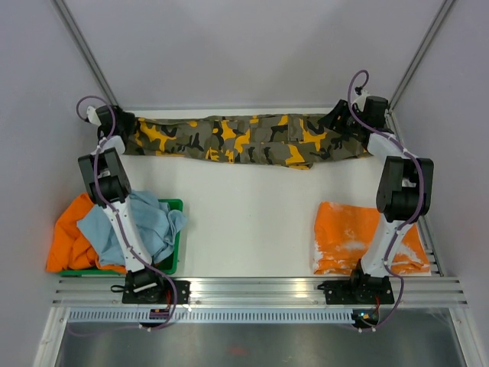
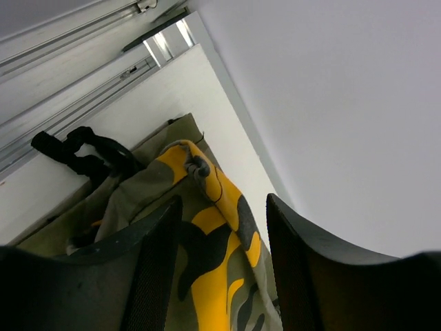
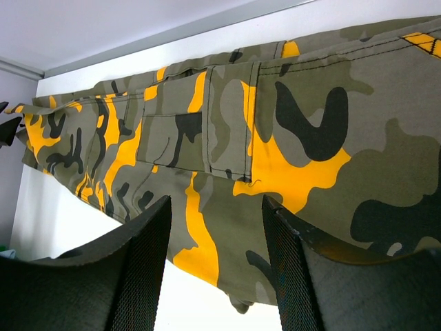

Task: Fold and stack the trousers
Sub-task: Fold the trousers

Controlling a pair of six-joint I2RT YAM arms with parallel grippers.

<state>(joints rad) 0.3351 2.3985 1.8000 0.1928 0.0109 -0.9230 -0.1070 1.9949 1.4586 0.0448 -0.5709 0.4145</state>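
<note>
- Top external view: trousers (image 1: 252,141) lie stretched flat along the far edge of the table (image 1: 252,222), between both arms.
- Left gripper (image 2: 222,207): released, jaws apart, straddling a bunched cloth ridge at one end.
- Right gripper (image 3: 215,207): released, jaws apart over the other end.

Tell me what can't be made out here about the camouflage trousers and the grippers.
Top view: both ends of the trousers, hidden under the arms' wrists.
Left wrist view: whether the left gripper touches the cloth; its own fingers block the contact.
Right wrist view: the trousers' right part, cut off by the frame edge.
</note>
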